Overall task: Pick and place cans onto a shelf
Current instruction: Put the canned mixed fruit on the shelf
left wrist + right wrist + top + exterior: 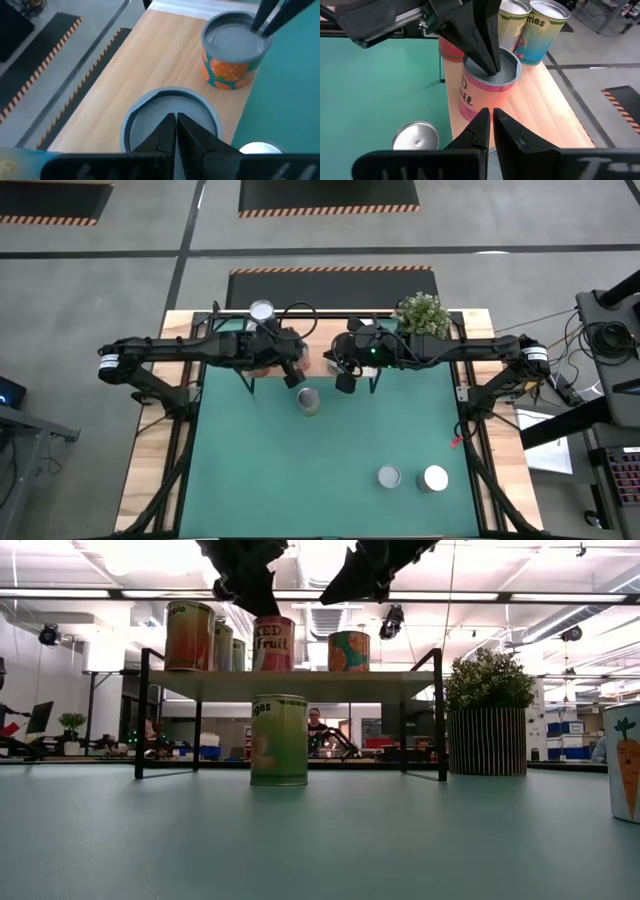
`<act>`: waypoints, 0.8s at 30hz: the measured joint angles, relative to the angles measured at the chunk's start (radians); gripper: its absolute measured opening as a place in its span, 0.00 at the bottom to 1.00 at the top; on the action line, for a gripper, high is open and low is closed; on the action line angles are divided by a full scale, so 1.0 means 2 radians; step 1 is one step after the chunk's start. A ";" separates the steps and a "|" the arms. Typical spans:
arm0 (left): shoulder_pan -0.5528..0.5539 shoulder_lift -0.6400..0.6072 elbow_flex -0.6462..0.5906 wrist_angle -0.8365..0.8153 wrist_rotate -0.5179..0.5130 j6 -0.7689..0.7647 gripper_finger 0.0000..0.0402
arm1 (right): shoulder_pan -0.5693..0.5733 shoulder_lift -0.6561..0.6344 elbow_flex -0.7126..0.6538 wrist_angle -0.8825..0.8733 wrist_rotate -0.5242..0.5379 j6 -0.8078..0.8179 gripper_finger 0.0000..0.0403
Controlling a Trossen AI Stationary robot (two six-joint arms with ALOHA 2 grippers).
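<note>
The light-wood shelf (330,686) stands at the mat's far edge. A pink can (479,92) and an orange can (231,70) stand upright on its board, with more cans (190,636) to the left of them. My left gripper (493,69) is shut, tips down on the pink can's top. My right gripper (260,26) is shut over the orange can. A green can (279,740) stands on the mat in front of the shelf. Two more cans (389,477) (435,478) stand at the near right. My left gripper rests its shut fingertips on the pink can's recessed top (502,75), near the rim, slanting down from the table's left. The can stands upright on the shelf board. My right gripper hangs shut over the orange can's top (235,40); whether it touches, I cannot tell.
A potted plant (487,720) stands at the shelf's right end. The green mat (330,470) has free room in its middle and near left. A carrot-labelled can (625,760) shows at the low view's right edge.
</note>
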 joint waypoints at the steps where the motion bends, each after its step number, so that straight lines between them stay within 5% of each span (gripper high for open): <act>1: -0.001 0.000 0.000 0.000 0.000 -0.004 0.00 | 0.000 0.000 0.000 0.000 0.000 0.000 0.03; 24: -0.003 -0.004 0.000 0.020 -0.008 -0.086 0.00 | 0.001 0.000 0.000 -0.020 0.000 0.003 0.03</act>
